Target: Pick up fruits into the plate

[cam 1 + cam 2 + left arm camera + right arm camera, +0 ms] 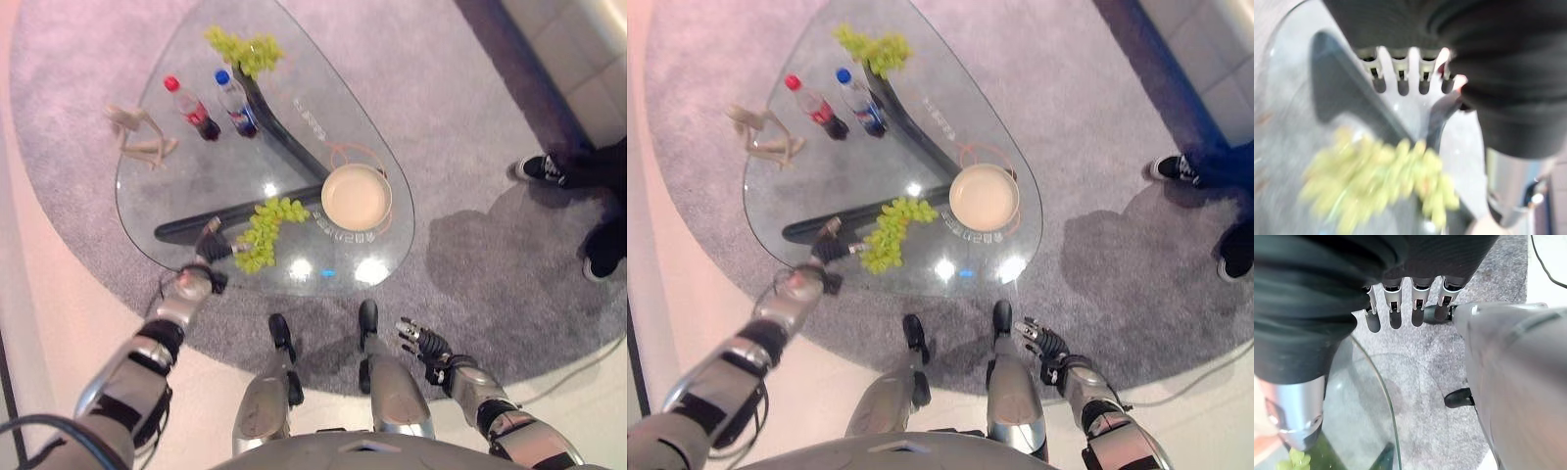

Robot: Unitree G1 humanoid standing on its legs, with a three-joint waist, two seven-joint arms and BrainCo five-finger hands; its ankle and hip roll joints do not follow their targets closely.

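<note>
A bunch of green grapes (pixel 266 233) lies on the glass table (pixel 196 186) near its front edge. Just left of it my left hand (pixel 211 245) reaches in over the edge. Its fingers (pixel 1400 73) are left of the grapes (pixel 1376 181), and its thumb points at the bunch. The empty cream plate (pixel 357 196) stands right of this bunch. A second bunch of green grapes (pixel 245 49) lies at the table's far end. My right hand (pixel 423 343) hangs low beside the table's front right edge, with fingers (pixel 1396 308) relaxed and nothing in them.
Two small bottles, one red-capped (pixel 191 108) and one blue-capped (pixel 235 103), stand at the far left of the table. A pale wooden figure (pixel 137 137) lies by the left rim. A person's black shoes (pixel 539 168) stand on the grey carpet to the right.
</note>
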